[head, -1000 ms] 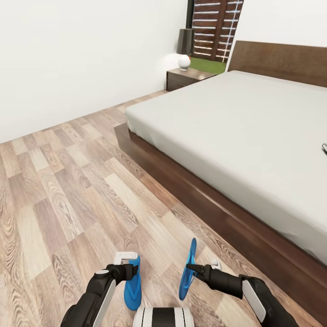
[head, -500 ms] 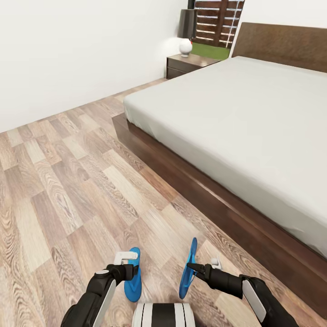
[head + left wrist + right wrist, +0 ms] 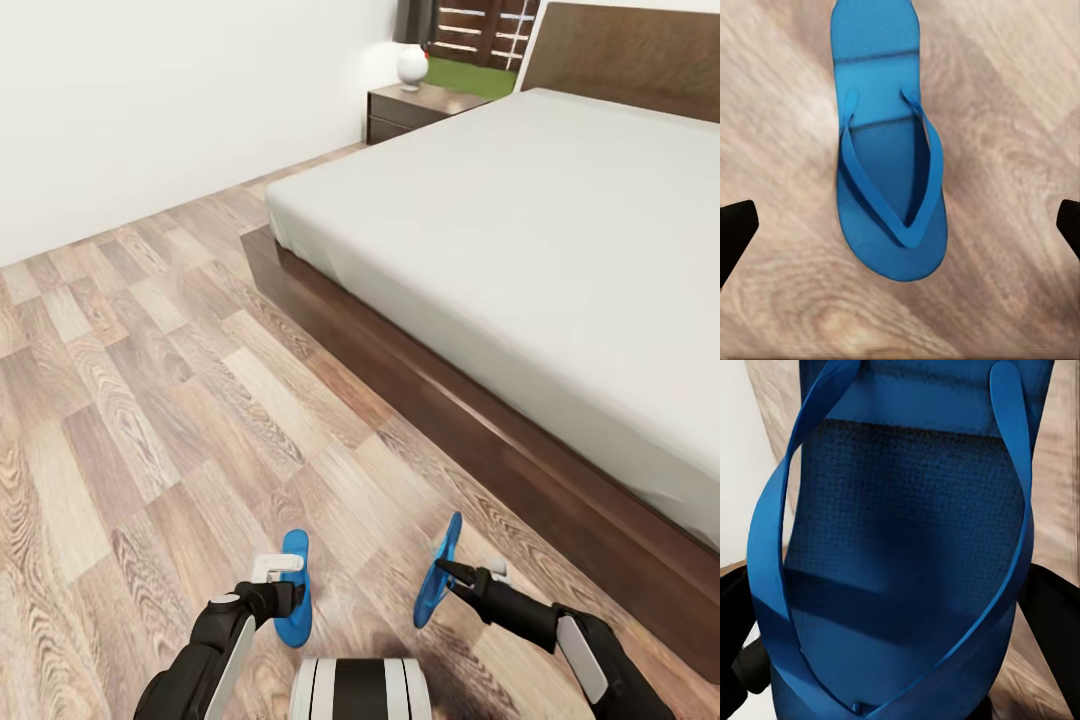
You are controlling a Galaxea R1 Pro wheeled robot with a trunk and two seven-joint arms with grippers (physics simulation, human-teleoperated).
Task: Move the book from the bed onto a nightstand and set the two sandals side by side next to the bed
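Left sandal (image 3: 293, 588) flat on floor (image 3: 130, 420), lengthwise near-to-far, below wide-open left gripper (image 3: 283, 583). Right gripper (image 3: 447, 573) clamping second sandal (image 3: 438, 572) on edge, near bed (image 3: 520, 230). Nightstand (image 3: 412, 108) far off.

white globe lamp (image 3: 412, 66) | slatted window shutter (image 3: 478, 30)
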